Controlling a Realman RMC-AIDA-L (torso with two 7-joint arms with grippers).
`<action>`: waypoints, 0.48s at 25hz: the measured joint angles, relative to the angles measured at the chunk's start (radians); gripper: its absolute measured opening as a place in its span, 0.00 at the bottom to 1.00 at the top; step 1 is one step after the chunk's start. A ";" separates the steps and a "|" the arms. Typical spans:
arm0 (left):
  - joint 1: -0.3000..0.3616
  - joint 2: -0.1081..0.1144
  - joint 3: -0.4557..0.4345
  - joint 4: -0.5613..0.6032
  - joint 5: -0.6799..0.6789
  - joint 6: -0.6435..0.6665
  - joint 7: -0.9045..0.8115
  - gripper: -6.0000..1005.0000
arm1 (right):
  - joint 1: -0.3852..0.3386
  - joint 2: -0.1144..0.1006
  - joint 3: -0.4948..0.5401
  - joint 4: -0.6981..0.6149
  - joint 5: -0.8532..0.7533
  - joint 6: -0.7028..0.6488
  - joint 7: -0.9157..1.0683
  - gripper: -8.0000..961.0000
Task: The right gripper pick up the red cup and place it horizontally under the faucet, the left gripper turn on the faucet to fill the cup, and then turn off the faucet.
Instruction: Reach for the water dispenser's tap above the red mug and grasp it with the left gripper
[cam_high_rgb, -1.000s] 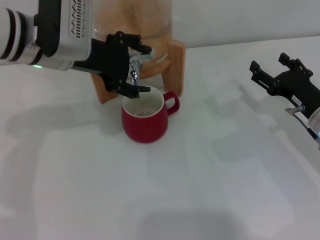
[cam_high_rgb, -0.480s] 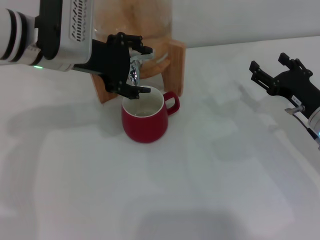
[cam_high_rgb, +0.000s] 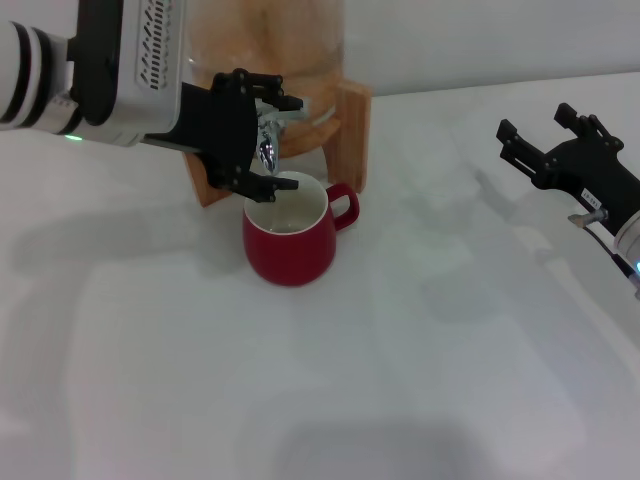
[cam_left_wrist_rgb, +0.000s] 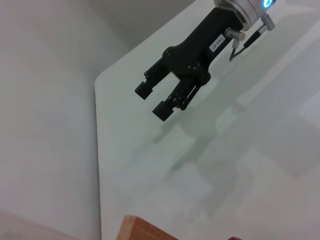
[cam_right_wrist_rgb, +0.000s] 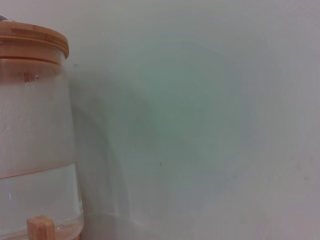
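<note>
The red cup (cam_high_rgb: 290, 240) is seen standing upright on the white table (cam_high_rgb: 400, 380), handle turned toward the robot's right, directly beneath the faucet (cam_high_rgb: 268, 135), with a little liquid visible inside. Just above its rim, the left gripper (cam_high_rgb: 272, 142) is spread around the faucet, one finger over the lever and one under the spout. The glass dispenser (cam_right_wrist_rgb: 35, 150) is carried behind by the wooden stand (cam_high_rgb: 350, 130). Well apart at the right, the right gripper (cam_high_rgb: 545, 125) is held released above the table.

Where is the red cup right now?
In the head view, the red cup stands upright on the white table, left of centre, directly under the faucet that the left gripper brackets.
</note>
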 joint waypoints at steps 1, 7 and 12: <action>0.001 0.000 0.002 0.002 0.000 0.000 0.000 0.85 | 0.000 0.000 0.000 0.000 0.000 0.000 0.000 0.91; 0.004 0.000 0.009 0.013 -0.002 0.012 -0.004 0.85 | 0.000 0.000 0.000 -0.001 0.001 0.000 0.000 0.91; 0.021 -0.001 0.010 0.046 -0.004 0.027 -0.008 0.85 | 0.000 0.000 0.000 -0.001 0.002 0.000 -0.001 0.91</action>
